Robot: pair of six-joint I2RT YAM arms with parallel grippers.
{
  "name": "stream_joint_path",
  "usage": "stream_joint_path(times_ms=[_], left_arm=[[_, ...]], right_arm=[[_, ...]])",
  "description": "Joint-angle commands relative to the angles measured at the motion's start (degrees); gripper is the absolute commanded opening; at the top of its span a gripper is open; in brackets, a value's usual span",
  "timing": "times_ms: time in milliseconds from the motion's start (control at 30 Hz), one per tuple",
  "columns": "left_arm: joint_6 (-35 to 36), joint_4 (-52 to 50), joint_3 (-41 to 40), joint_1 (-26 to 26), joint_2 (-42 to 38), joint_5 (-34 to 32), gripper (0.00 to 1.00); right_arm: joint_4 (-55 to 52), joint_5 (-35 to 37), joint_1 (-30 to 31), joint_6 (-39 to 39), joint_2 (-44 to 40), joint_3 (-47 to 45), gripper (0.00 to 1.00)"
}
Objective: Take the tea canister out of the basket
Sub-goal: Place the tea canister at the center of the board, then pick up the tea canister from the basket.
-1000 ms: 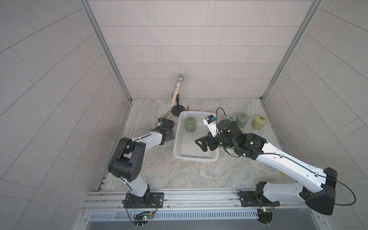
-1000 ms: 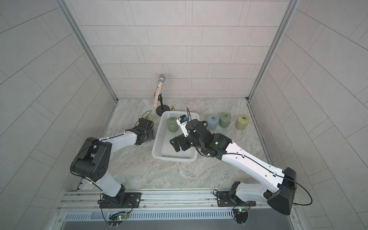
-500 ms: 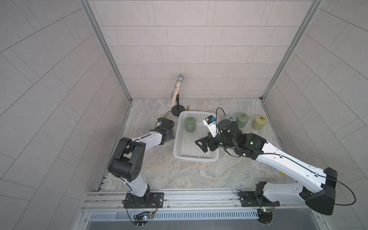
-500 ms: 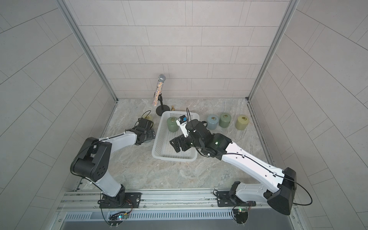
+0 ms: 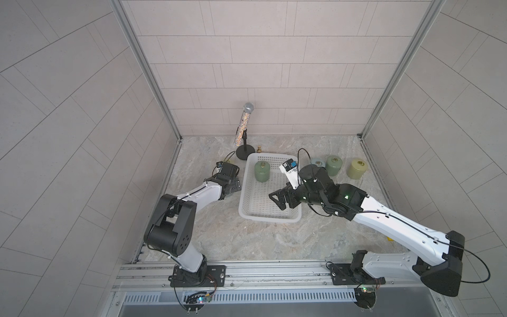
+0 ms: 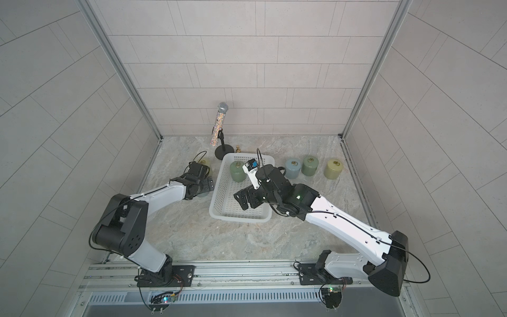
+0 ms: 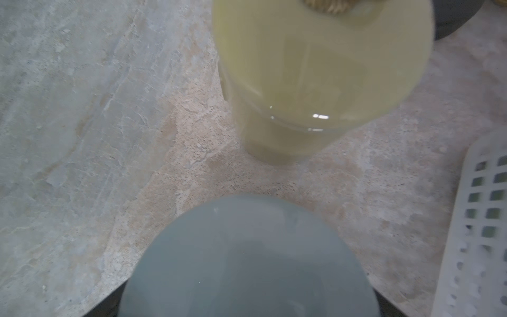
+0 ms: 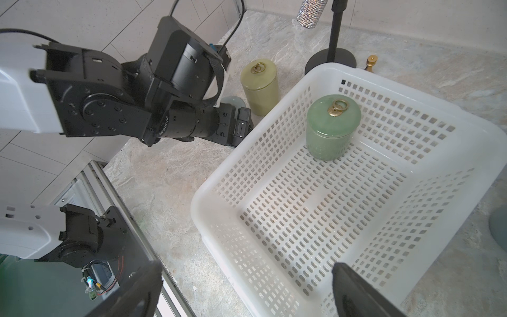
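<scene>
The white lattice basket (image 5: 270,218) (image 6: 238,216) (image 8: 411,96) stands mid-table. One tea canister (image 5: 262,171) (image 6: 237,170) (image 8: 330,129), green with a brass ring on its lid, stands upright in the basket's far left corner. My right gripper (image 5: 278,200) (image 6: 242,199) (image 8: 247,270) hangs open and empty over the basket's near half, well short of that canister. My left gripper (image 5: 233,188) (image 6: 207,188) (image 8: 242,127) is outside the basket's left wall. Its jaws straddle a grey-blue canister (image 7: 247,260) (image 8: 233,101) whose lid hides them, so the grip cannot be judged.
A yellow-green canister (image 7: 315,68) (image 8: 260,85) stands just beyond the left gripper. Right of the basket stand a pale blue (image 6: 292,168), a green (image 6: 310,165) and a yellow canister (image 6: 333,169). A glittery microphone on a black stand (image 5: 242,129) and a small brass knob (image 5: 259,149) sit behind the basket.
</scene>
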Motion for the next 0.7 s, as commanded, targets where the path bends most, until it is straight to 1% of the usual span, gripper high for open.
stream_joint_path(times_ms=[0,200,267,367,467,567,667], left_arm=[[-0.3,-4.1,0.1,0.0,-4.0,-0.1,1.0],[0.6,-10.8,2.5,0.0,-10.0,-0.3,1.0],[1.7,-12.7,3.6,0.0,-12.3,0.7,1.0],[3.6,-15.3,5.7,0.0,-15.3,4.2,1.0],[4.6,-16.4,7.9,0.0,-17.4,9.1,1.0],[4.4,-16.4,10.4,-0.5,-17.4,13.9,1.0],[3.8,-16.4,13.4,-3.0,-15.7,15.5,1.0]], right_arm=[[0.9,0.1,0.2,-0.6,-0.2,0.5,1.0],[1.1,0.3,0.2,-0.6,-1.0,0.1,1.0],[1.1,0.8,0.2,-0.6,-1.5,-0.3,1.0],[1.1,2.0,0.2,-0.7,-2.4,-0.9,1.0],[1.2,3.6,0.2,-0.7,-3.4,-1.9,1.0],[1.5,5.5,0.1,0.0,-4.7,-3.2,1.0],[1.6,7.1,-0.2,0.6,-6.2,-4.4,1.0]])
